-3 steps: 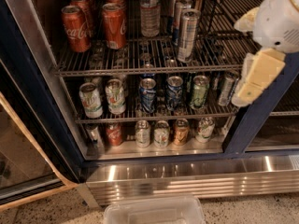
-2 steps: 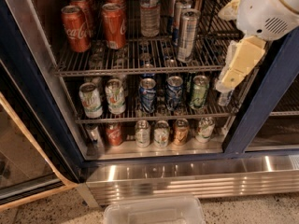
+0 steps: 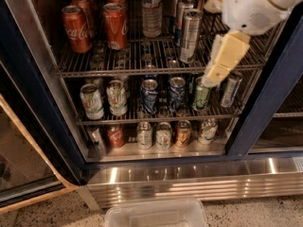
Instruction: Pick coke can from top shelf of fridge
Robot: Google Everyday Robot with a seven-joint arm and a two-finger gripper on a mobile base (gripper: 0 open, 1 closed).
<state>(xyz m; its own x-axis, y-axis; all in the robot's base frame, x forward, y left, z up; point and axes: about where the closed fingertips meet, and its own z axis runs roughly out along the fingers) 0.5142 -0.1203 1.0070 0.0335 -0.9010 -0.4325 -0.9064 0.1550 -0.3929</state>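
Several coke cans (image 3: 115,26) on fridge (image 3: 263,109) top shelf (image 3: 142,70), gripper (image 3: 214,76) near right end

white rounded arm (image 3: 255,8); cream, seemingly blocky gripper (image 3: 218,73) upper right.

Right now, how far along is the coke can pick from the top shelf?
Done: the fridge stands open. In hand: the gripper hangs in front of the right end of the top shelf, beside a slim silver can. Left: nearly everything. The coke can stands untouched at the shelf's left, so crossing over, grasping it and lifting it out all remain.
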